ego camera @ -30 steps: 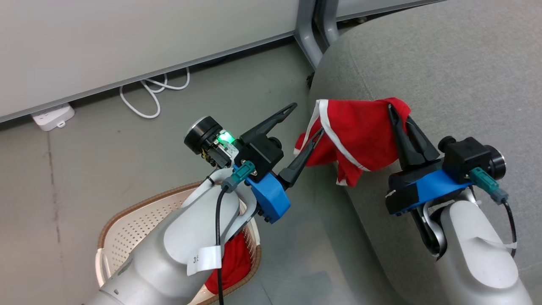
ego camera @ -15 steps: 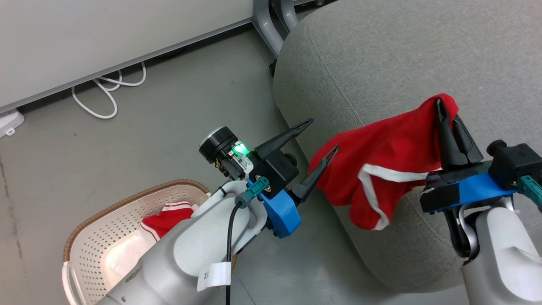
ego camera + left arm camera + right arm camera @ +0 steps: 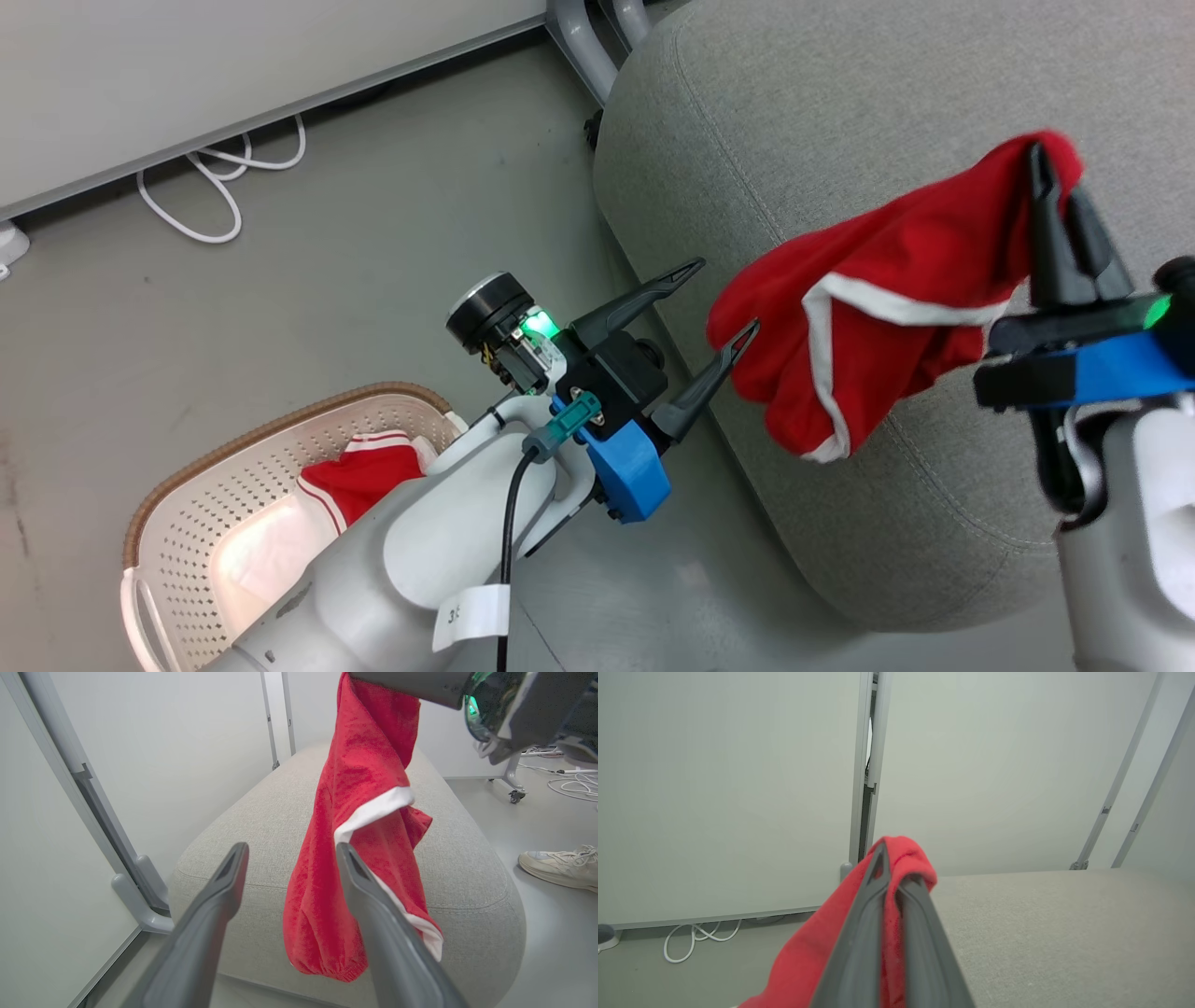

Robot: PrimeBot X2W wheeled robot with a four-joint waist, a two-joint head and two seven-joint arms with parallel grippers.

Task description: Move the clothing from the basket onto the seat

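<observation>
clothing (image 3: 896,280) pinched in right gripper (image 3: 1053,175)

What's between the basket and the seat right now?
Bare grey floor, by the head view; the left gripper and its forearm hang above it.

A red garment (image 3: 887,299) with white trim hangs bunched over the edge of the grey seat (image 3: 840,112), perhaps brushing it; a second garment (image 3: 364,471) lies in the cream basket (image 3: 233,485).

The forearms (image 3: 411,560) are smooth pale grey. The left gripper (image 3: 727,295) has long dark fingers (image 3: 635,301), a blue bracket (image 3: 627,467), a green lamp (image 3: 534,325) and a black cable (image 3: 509,523) with teal plug (image 3: 569,425).
</observation>
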